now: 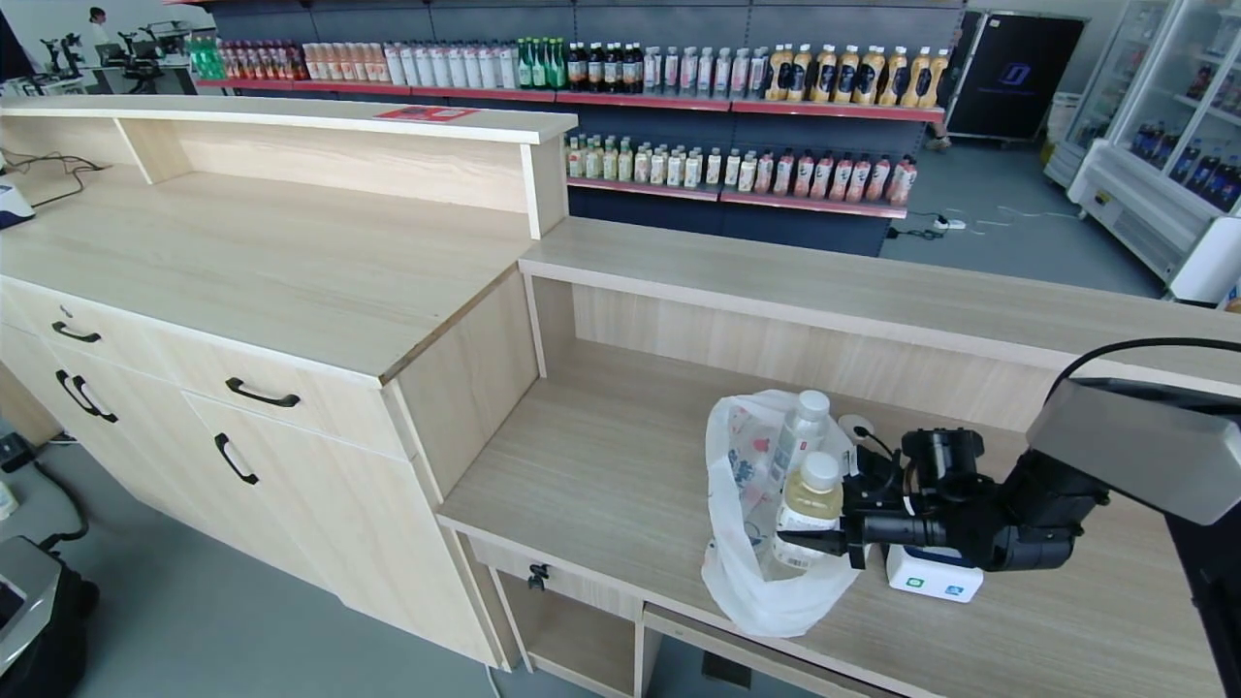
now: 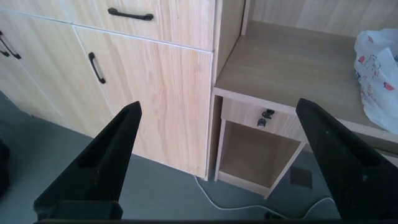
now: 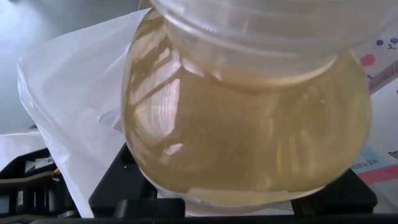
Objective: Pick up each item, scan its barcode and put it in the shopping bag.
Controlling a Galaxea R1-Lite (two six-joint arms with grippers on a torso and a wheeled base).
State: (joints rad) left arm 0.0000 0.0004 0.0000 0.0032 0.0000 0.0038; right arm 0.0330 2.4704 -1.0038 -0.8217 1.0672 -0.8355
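Observation:
My right gripper [image 1: 810, 541] is shut on a bottle of yellowish drink [image 1: 812, 492] with a white cap, held upright in the mouth of the white plastic shopping bag [image 1: 751, 586] on the low counter. Seen close in the right wrist view, the bottle [image 3: 249, 112] sits between the black fingers [image 3: 134, 196], with the bag [image 3: 68, 93] behind it. A second, clear bottle [image 1: 801, 427] with a white cap stands in the bag just beyond. My left gripper [image 2: 214, 168] hangs open above the floor in front of the cabinet, holding nothing; the bag [image 2: 376, 74] shows off to its side.
A small white box device [image 1: 933, 579] sits on the counter [image 1: 601, 465] under my right wrist. A taller counter with drawers [image 1: 262, 262] stands to the left. Shelves of bottled drinks [image 1: 737, 116] line the back. A locked drawer [image 2: 264, 118] sits below the low counter's edge.

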